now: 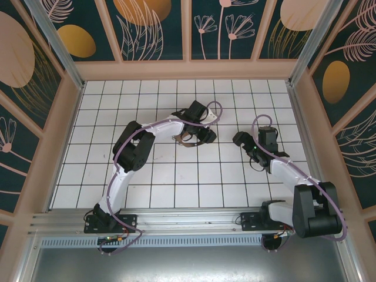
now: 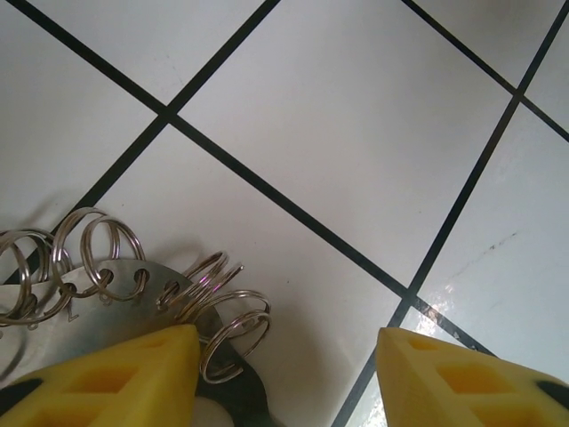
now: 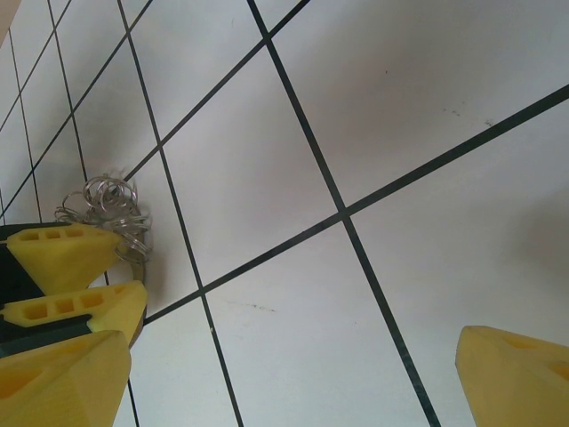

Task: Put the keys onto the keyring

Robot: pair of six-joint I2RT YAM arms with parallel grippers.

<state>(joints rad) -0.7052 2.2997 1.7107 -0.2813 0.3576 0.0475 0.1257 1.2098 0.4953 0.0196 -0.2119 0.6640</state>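
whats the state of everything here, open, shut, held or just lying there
keyring: lying flat on the tiled table, not gripped
small rings: threaded along the keyring's rim, splayed on the tile
left gripper: open, holding nothing, one finger over the keyring's edge
right gripper: open wide, holding nothing

The desk (image 1: 176, 188) is white, ruled into square tiles by thin dark lines, with a pale peach rim all round. The keyring (image 1: 189, 140) lies on it near the middle, a little toward the far side. Its small silvery loops (image 2: 98, 258) spread over the tiles close to a grid line.
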